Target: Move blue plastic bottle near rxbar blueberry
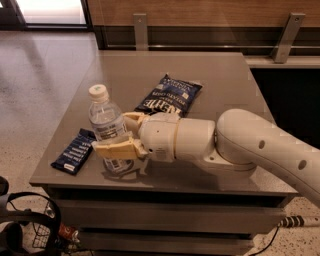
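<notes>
hand point(120, 134) opening around blue plastic bottle point(106, 120) at near-left of bench point(220, 75); bottle leans slightly left, just right of rxbar blueberry point(75, 151); chip bag point(170, 97) lies farther back, to the right

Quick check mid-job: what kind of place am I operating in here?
Likely an office break area or café: a grey table on a polished speckled floor, a wood-panelled wall behind. The gripper is low over the table near the rxbar blueberry, jaws opening around the blue plastic bottle.
</notes>
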You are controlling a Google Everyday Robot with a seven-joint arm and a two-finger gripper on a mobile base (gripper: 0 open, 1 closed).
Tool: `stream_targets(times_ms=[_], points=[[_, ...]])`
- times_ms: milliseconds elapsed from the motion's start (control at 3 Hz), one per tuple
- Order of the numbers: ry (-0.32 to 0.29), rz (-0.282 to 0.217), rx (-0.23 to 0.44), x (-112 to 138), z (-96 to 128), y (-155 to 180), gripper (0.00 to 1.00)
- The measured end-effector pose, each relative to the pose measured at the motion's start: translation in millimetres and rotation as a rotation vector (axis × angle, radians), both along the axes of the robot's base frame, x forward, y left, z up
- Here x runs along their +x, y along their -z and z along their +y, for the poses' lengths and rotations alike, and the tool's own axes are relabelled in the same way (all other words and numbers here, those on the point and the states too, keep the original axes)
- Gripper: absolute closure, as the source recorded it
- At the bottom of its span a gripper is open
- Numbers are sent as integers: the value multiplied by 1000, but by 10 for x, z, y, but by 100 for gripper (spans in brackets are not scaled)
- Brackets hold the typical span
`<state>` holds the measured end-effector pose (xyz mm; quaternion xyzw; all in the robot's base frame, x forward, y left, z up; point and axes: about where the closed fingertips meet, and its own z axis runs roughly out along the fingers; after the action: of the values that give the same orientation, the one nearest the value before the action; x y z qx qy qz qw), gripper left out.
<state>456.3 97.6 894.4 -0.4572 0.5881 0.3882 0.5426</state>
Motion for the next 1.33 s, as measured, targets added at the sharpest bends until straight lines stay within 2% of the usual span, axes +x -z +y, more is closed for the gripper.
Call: stream_targets(times_ms=[1000,1333], points=[[-11,-5,-4,-31,57,-20,5],[-13,-6,-4,-38,70,-25,0]])
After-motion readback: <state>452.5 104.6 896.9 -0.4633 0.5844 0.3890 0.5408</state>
